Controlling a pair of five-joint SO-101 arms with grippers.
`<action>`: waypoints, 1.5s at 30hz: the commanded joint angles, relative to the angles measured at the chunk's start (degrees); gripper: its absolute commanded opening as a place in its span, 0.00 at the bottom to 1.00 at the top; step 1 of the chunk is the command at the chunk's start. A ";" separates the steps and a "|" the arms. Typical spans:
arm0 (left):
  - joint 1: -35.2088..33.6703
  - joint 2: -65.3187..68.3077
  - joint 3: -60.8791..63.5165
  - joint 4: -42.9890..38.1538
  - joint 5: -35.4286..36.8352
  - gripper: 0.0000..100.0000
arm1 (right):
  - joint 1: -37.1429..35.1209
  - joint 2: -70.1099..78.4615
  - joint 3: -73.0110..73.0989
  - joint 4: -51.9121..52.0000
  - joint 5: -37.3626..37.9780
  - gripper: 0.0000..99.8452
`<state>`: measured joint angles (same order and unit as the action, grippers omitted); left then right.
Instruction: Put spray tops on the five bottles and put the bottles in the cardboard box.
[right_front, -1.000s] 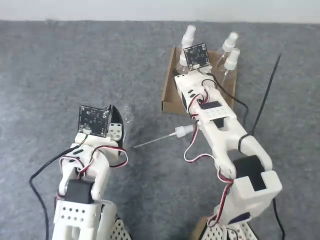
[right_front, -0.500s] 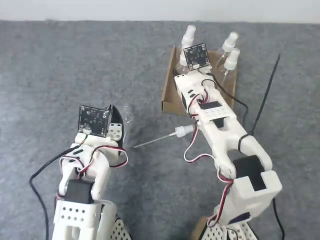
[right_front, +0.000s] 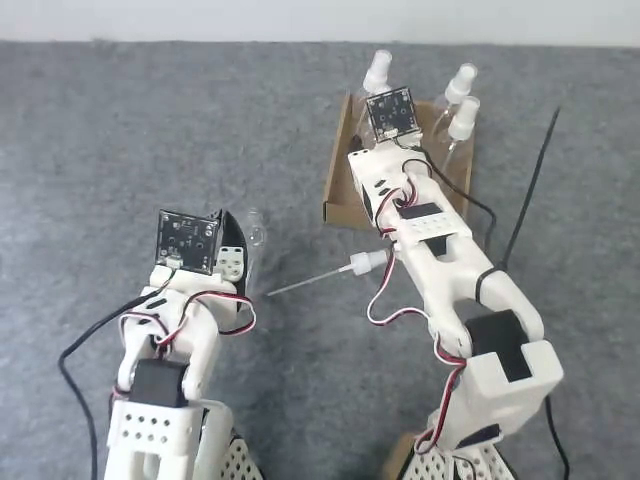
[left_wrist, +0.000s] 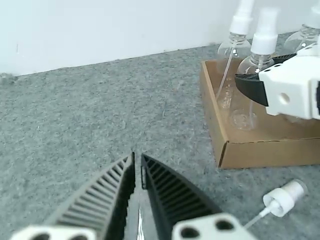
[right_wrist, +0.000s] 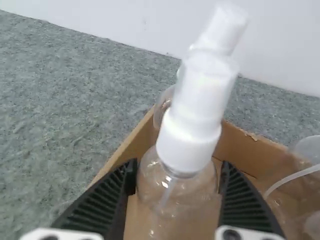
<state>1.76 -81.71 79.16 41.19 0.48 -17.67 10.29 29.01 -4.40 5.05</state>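
Note:
A cardboard box (right_front: 335, 185) sits far right on the grey mat. Four clear bottles with white spray tops stand in it. My right gripper (right_wrist: 175, 175) is opening around the near-left bottle (right_wrist: 180, 185), one black finger on each side of its shoulder. That bottle (left_wrist: 248, 67) also appears in the left wrist view with the right gripper (left_wrist: 250, 81) against it. A loose spray top (right_front: 365, 263) with a long tube lies on the mat between the arms. My left gripper (left_wrist: 137, 160) is over the mat, shut and holding nothing. A topless clear bottle (right_front: 255, 233) stands right beside it.
Two of the topped bottles (right_front: 460, 82) (right_front: 465, 115) stand at the box's far right. A thin black cable (right_front: 535, 180) runs along the mat right of the box. The white wall (left_wrist: 100, 30) borders the mat's far edge.
The right wrist has shifted very slightly. The left arm has not moved.

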 joint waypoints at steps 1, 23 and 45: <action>0.00 0.26 -0.57 -1.32 0.62 0.01 | -0.75 -0.92 -3.25 -0.92 0.62 0.23; 0.00 0.26 -0.57 -1.32 0.62 0.01 | -1.19 -1.45 -6.24 -0.75 0.70 0.25; -0.09 0.26 -0.48 -1.32 0.62 0.01 | -1.27 -37.14 -6.33 15.78 0.79 0.24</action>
<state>1.76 -81.71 79.16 41.19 0.48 -18.64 -15.47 26.55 6.42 5.05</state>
